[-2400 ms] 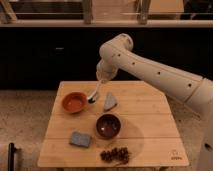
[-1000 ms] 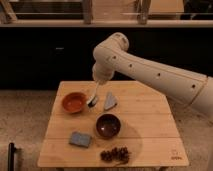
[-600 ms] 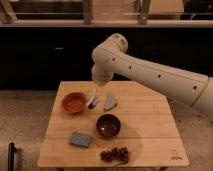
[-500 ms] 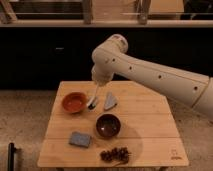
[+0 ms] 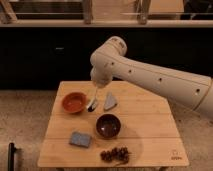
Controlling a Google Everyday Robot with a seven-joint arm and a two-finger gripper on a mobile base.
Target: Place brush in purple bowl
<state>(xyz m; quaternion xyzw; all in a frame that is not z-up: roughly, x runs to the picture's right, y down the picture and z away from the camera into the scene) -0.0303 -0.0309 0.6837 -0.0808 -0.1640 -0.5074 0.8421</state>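
Two bowls sit on the worktop (image 5: 150,130). The brush (image 5: 93,101) hangs in the air between the orange bowl (image 5: 73,102) and the grey wedge (image 5: 110,102), not yet in the purple bowl (image 5: 108,125) nearby. The gripper (image 5: 95,89) hangs at the handle's upper end, its jaws shut on it.
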